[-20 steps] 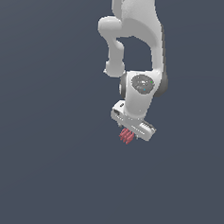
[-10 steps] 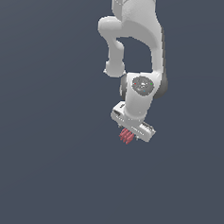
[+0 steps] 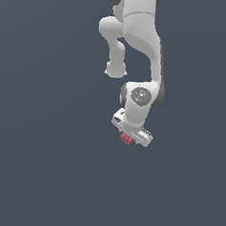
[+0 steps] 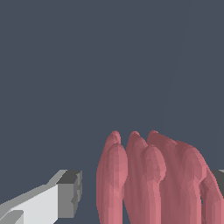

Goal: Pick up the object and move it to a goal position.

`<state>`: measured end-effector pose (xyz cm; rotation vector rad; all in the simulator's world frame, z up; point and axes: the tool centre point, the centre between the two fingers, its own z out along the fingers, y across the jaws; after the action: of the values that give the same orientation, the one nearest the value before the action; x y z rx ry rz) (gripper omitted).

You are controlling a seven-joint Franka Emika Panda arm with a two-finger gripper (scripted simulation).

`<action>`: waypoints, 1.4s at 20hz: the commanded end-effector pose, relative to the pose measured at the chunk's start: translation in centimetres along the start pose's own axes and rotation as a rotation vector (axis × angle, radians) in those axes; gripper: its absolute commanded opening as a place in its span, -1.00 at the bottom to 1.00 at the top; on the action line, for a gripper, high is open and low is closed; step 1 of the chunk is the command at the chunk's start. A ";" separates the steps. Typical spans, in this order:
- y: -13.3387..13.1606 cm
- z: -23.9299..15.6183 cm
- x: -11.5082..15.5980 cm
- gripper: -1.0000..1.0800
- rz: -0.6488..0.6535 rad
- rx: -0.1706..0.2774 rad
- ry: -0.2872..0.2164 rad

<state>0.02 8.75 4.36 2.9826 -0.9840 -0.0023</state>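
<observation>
Red and ribbed, the object (image 3: 127, 139) sat directly under the white arm's (image 3: 138, 50) wrist, between the open fingers of the gripper (image 3: 129, 139). From the wrist camera, its bumpy ridges (image 4: 153, 179) filled the space beside one grey-tipped finger (image 4: 70, 194).

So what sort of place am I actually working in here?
Most likely a bare simulated scene, not a real room. Everything around the white arm is one flat grey-blue backdrop, with no table, floor edge or furniture in either view. The red ribbed object and the tool look smooth and faceted, like renders.
</observation>
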 end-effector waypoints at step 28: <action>2.8 -4.9 0.7 -1.00 0.000 0.003 0.001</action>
<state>-0.85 6.59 8.29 2.9844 -0.9834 -0.0009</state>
